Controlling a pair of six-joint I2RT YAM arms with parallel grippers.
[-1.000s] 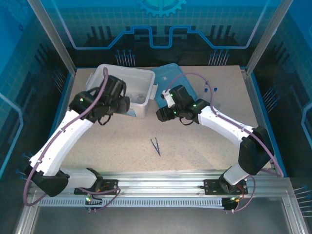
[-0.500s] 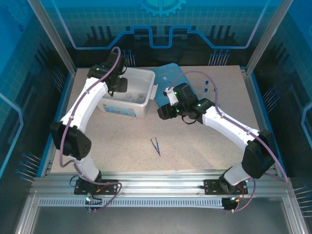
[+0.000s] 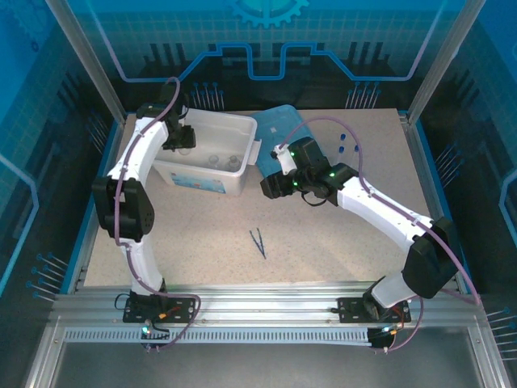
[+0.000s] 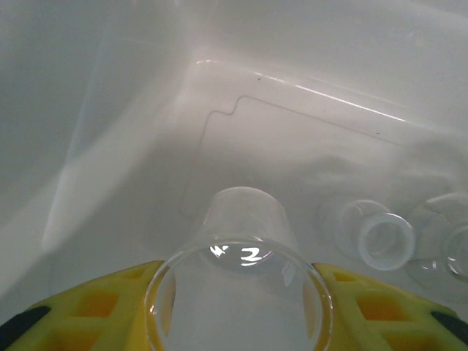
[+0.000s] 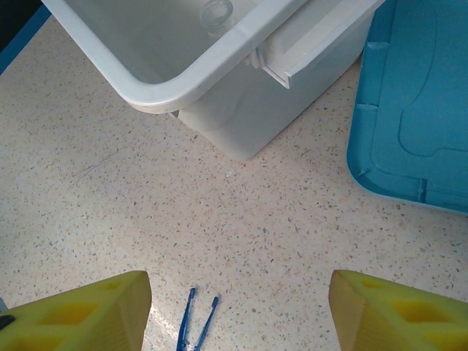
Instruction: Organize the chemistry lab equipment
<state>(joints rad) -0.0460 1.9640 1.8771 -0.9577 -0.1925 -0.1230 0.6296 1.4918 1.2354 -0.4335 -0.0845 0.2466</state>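
My left gripper reaches into the left end of the white bin. In the left wrist view it is shut on a clear glass beaker, rim toward the camera and held well above the bin floor. Two more glass pieces, one a conical flask, stand on the bin floor to the right. My right gripper hovers open over the table in front of the bin's right corner. The dark-blue tweezers lie on the table, between the right fingers near the left one. Blue-capped tubes lie at the back right.
The light-blue lid lies flat behind the right gripper, against the bin's right side. The bin's latch handle juts toward the right gripper. Metal frame posts and blue walls enclose the table.
The left arm has swung from above the bin's front to its far left end and reached down inside with the beaker. The right arm has barely moved.
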